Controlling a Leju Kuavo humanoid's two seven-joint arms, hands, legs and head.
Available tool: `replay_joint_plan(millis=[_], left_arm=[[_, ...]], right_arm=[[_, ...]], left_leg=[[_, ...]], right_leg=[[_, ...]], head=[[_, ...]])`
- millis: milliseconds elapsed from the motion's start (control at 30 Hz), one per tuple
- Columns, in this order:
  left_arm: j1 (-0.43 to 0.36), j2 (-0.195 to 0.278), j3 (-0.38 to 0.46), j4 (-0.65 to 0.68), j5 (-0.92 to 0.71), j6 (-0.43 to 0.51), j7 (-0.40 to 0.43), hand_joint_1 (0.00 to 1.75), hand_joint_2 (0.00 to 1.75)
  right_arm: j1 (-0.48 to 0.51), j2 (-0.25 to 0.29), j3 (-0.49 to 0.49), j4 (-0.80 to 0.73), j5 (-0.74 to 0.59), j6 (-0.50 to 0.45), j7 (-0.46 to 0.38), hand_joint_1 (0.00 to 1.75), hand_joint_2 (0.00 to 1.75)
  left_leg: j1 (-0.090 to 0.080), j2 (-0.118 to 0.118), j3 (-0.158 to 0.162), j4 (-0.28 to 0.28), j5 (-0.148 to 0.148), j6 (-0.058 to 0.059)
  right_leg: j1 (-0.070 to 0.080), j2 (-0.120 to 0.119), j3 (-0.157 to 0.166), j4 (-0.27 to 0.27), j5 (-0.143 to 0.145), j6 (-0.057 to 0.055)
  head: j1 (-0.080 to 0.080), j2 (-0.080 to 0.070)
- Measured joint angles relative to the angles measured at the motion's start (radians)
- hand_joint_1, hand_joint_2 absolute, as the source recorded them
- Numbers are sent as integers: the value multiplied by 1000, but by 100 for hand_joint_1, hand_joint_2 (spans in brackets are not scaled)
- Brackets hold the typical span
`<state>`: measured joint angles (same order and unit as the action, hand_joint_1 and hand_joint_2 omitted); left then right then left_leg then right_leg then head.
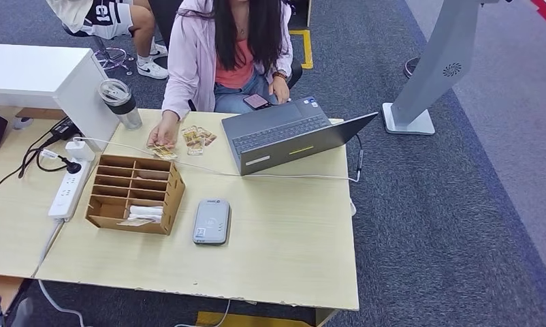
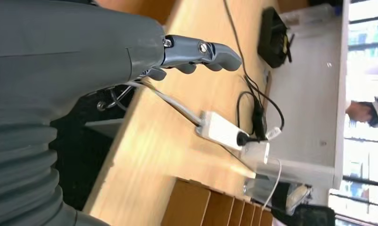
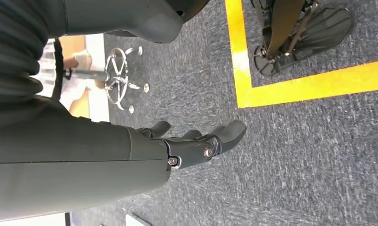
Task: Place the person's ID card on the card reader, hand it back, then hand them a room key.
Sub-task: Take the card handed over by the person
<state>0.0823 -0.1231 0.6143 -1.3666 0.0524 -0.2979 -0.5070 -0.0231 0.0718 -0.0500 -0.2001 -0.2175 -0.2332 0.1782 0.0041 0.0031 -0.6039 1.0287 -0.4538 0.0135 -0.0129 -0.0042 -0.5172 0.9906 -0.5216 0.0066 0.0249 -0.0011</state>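
- We see the wooden table point(image 1: 284, 238) from above, with the grey card reader point(image 1: 211, 221) lying flat near its middle, nothing on top of it.
- Just left of the reader stands a wooden organizer point(image 1: 135, 192) with slotted compartments; white room key cards point(image 1: 145, 212) lie in its near compartments.
- A person in a pink jacket point(image 1: 219, 54) sits at the far edge; one of the person's hands point(image 1: 163, 133) rests on the table over a small spread of cards point(image 1: 192, 139). We cannot tell which of these is the ID card.
- The person's other hand holds a phone point(image 1: 256, 101) near the lap.
- An open grey laptop point(image 1: 287, 135) sits on the far right part of the table, a white cable running across in front of it.
- A white power strip point(image 1: 69, 189) lies at the left, with plugs and dark cords; a clear tumbler point(image 1: 120, 102) stands behind it beside a white cabinet point(image 1: 45, 78).
- Our left hand point(image 2: 196, 54) hangs beside the table edge, fingers loosely curled, apart from the thumb, holding nothing.
- Our right hand point(image 3: 196, 141) hangs over grey carpet point(image 3: 319, 155) near a yellow floor line point(image 3: 309, 82), fingers loosely bent, nothing between them.
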Motion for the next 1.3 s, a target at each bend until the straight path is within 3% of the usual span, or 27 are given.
replay_joint_plan(millis=[300,667,833,1300], left_arm=[[-148,60,-127,34,-207,131,56,0,175],[-338,112,-281,167,-467,277,135,0,175],[-394,123,-323,206,-544,320,156,0,175],[-645,174,-508,381,-859,489,253,0,175]], right_arm=[[-4,-9,26,2,33,25,17,0,175],[-10,-20,59,4,68,54,37,0,175],[-11,-23,67,7,78,59,46,0,175],[-17,-37,107,11,125,94,80,0,175]], left_leg=[[-1,0,0,0,1,0],[-1,1,-1,1,1,0],[0,2,-1,2,2,0],[0,3,-2,2,2,0]], right_leg=[[0,1,0,0,0,0],[0,1,1,0,1,-1],[0,3,-2,1,2,-2],[0,3,-1,1,4,-1]], head=[[1,0],[1,0],[0,0],[1,0]])
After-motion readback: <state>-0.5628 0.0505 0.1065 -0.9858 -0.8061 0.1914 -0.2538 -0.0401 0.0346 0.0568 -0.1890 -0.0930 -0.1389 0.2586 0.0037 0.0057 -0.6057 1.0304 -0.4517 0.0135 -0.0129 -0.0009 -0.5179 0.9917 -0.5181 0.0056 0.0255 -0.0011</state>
